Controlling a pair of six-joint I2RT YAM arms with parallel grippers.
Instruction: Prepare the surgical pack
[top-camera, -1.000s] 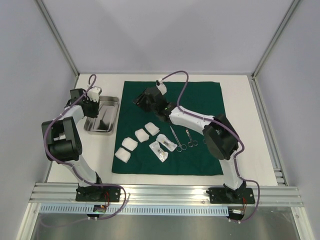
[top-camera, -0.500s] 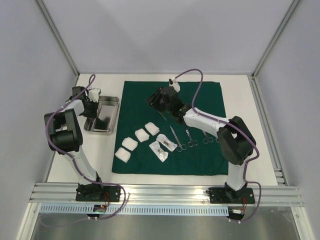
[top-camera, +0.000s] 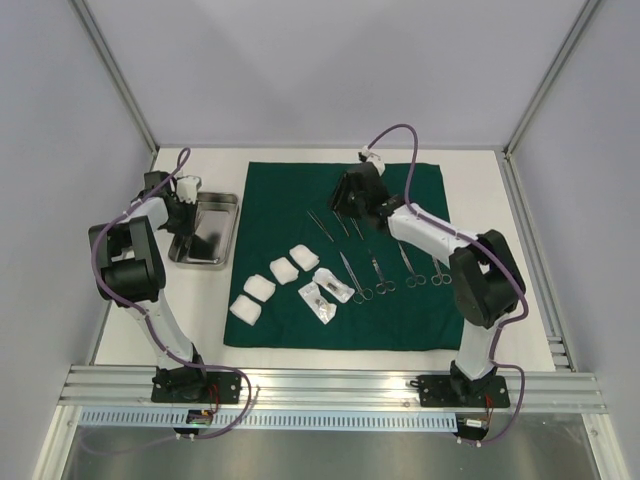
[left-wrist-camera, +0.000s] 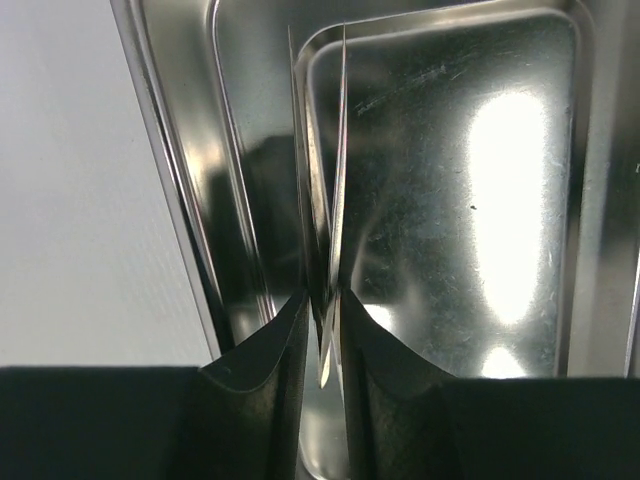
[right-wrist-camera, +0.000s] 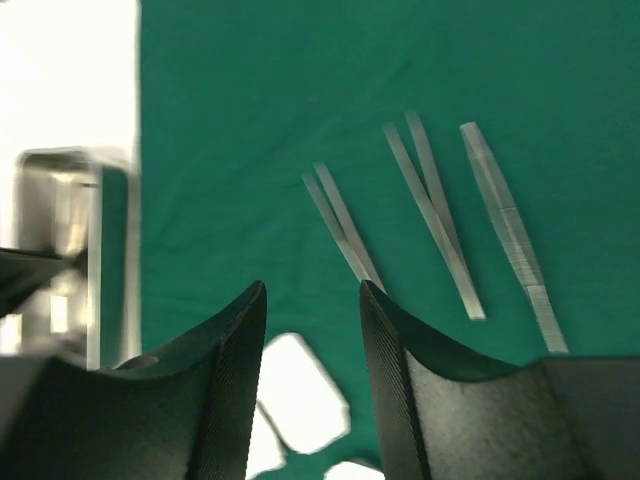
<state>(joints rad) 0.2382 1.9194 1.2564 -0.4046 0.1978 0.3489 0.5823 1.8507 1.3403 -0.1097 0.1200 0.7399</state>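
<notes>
Right jaws apart, empty; we note nearest tweezers (right-wrist-camera: 342, 228) just ahead on the cloth (right-wrist-camera: 250, 80), long axis pointing away. Left jaws flank forceps (left-wrist-camera: 312, 200) over the tray (left-wrist-camera: 480, 200); grip indeterminate.

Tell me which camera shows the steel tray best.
Top external: most of the steel tray shows, left of the green cloth. Left wrist crops it to part of its shiny floor, side wall and rim; right wrist catches only a blurred corner.

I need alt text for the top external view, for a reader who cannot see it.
Above a white table, the right gripper hovers over a dark green cloth laid with gauze squares and metal instruments, while the left gripper reaches into a steel tray beside the cloth.
</notes>
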